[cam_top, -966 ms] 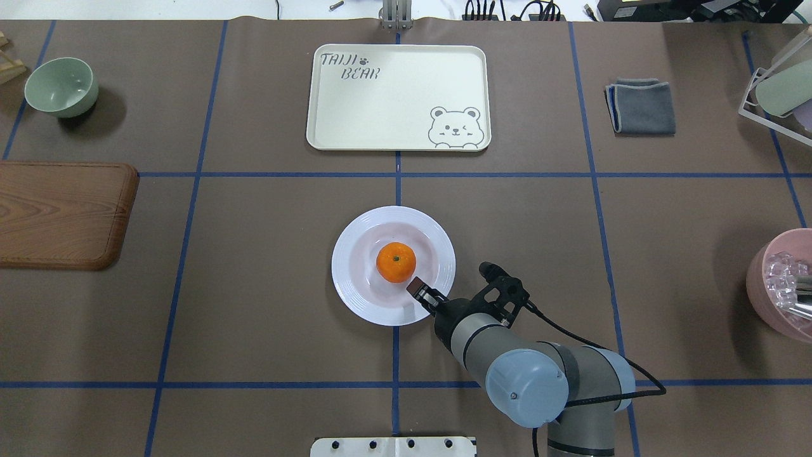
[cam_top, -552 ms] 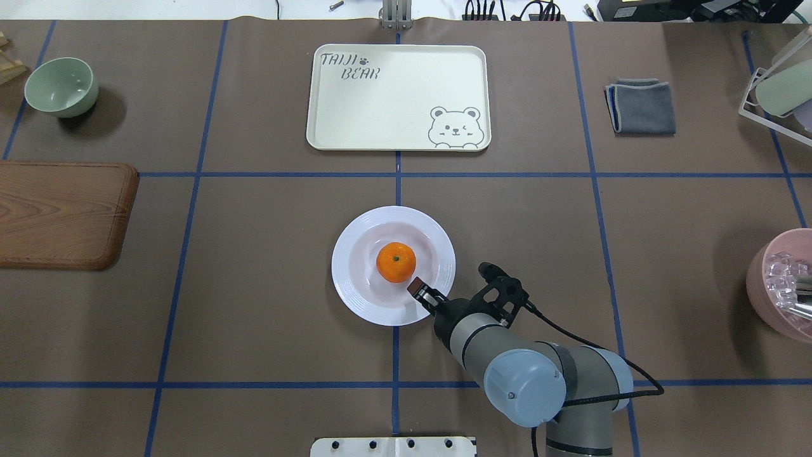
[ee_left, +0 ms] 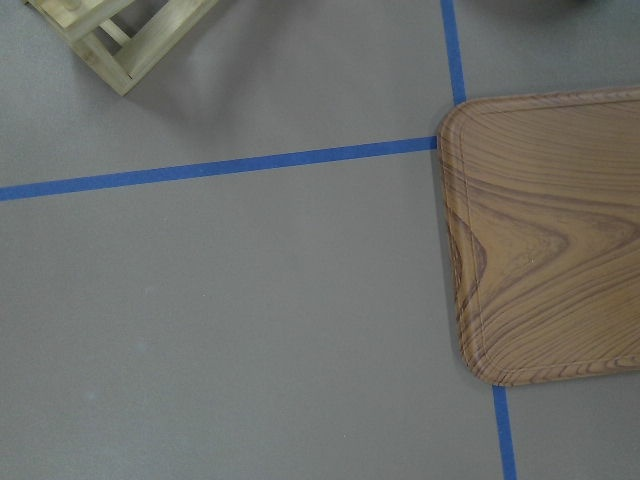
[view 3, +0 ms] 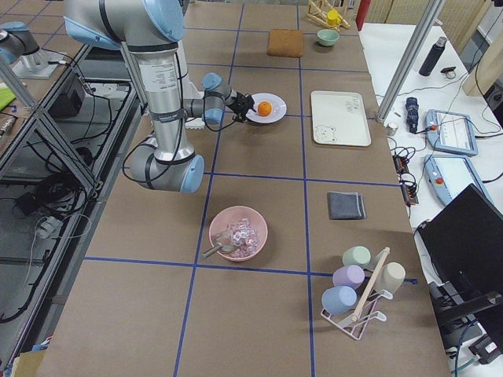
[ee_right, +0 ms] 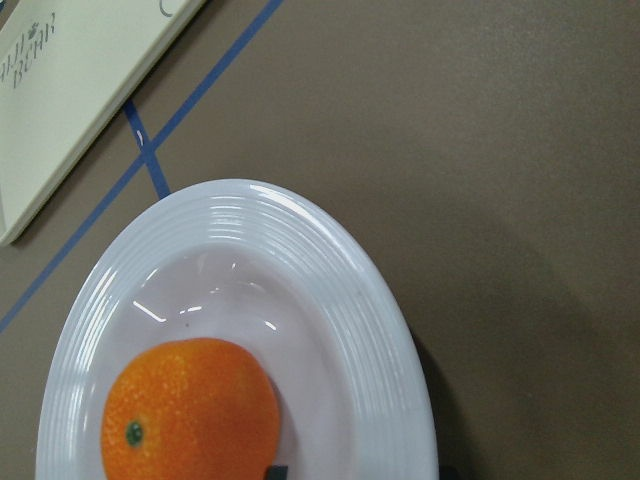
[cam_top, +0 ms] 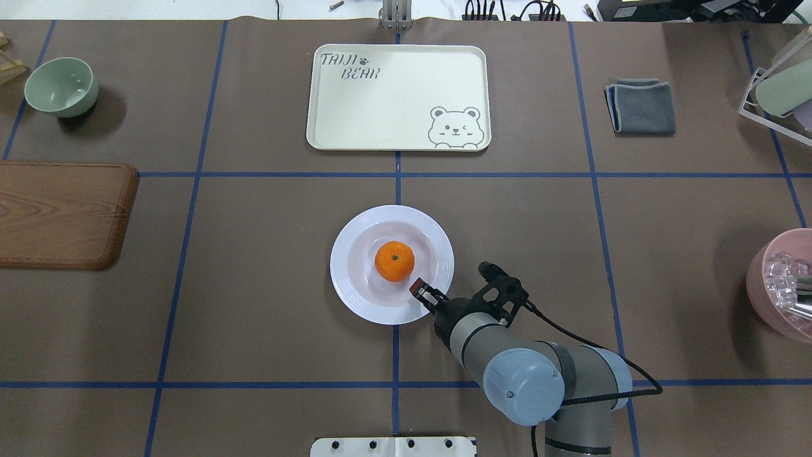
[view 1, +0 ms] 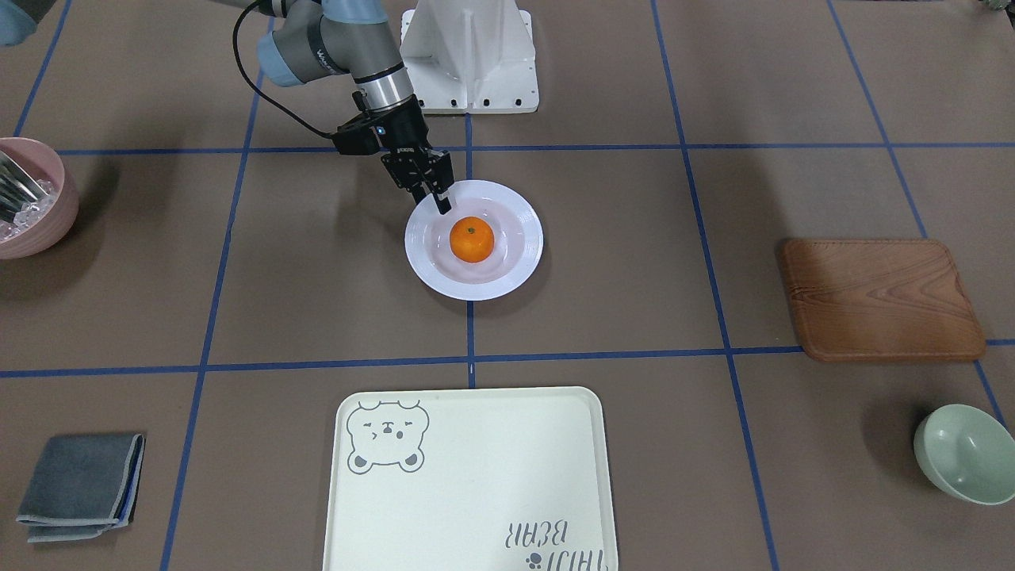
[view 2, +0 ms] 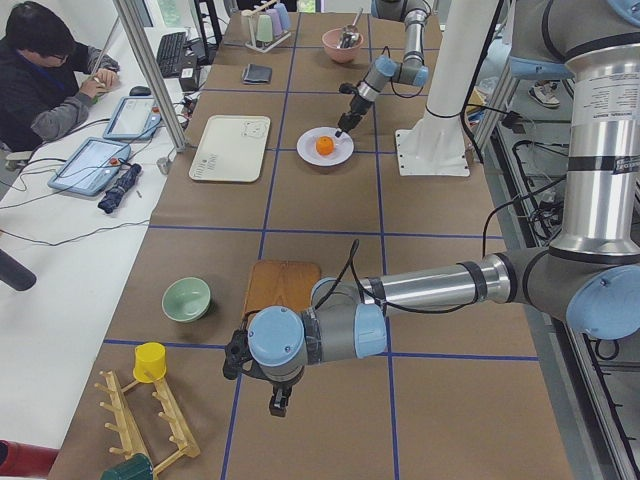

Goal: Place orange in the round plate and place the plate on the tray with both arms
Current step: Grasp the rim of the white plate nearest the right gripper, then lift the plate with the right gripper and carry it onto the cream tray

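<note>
Beside right tool [cam_top: 419,289], orange [cam_top: 394,261] in plate [cam_top: 346,279]

Right wrist view: the bottom edge cuts off the round plate [ee_right: 380,330] and the orange [ee_right: 190,410] on it. At that plate's rim, one finger of the right claw [view 1: 441,205] is hidden. The left claw [view 2: 278,402], well apart from the round plate, shows too small to judge its jaws.
</note>
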Available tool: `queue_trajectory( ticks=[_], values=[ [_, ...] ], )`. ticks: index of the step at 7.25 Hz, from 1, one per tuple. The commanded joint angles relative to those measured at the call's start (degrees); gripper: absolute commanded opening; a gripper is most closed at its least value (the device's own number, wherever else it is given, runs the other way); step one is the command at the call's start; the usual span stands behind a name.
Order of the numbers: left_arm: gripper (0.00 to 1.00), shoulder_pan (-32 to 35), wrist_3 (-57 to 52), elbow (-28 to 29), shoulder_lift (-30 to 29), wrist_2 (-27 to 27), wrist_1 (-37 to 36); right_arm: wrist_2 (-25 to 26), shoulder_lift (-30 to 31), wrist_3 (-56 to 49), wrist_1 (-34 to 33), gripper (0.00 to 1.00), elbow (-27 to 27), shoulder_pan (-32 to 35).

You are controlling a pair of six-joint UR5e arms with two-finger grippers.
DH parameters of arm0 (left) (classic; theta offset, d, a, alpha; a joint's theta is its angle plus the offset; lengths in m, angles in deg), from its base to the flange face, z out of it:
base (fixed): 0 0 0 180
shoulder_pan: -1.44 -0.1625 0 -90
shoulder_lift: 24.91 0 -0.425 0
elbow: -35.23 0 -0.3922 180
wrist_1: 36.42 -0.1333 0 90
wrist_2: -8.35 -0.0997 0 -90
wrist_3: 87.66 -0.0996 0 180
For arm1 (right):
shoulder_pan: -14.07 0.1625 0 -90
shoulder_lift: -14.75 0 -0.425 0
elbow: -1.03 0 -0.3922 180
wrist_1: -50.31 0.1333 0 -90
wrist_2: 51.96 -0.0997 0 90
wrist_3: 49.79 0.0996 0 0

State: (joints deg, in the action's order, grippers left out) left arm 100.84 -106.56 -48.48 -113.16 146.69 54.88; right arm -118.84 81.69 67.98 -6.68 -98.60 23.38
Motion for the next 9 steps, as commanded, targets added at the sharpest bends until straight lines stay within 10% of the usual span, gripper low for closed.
queue_trajectory(
  ticks=[1, 3, 9],
  values=[
    [0.98, 0.0, 0.09, -0.06, 0.0, 0.0, 0.03, 0.0, -1.89, 0.0, 0.04, 0.57, 1.97, 0.09],
    [0.98, 0.0, 0.09, -0.06, 0.0, 0.0, 0.03, 0.0, -2.17, 0.35, 0.13, 0.0, 1.99, 0.27],
    [0.98, -0.09, 0.01, -0.23, -0.09, 0.09, 0.03, -0.44, -1.99, 2.79, 1.27, 0.0, -4.6, 2.81]
  ],
)
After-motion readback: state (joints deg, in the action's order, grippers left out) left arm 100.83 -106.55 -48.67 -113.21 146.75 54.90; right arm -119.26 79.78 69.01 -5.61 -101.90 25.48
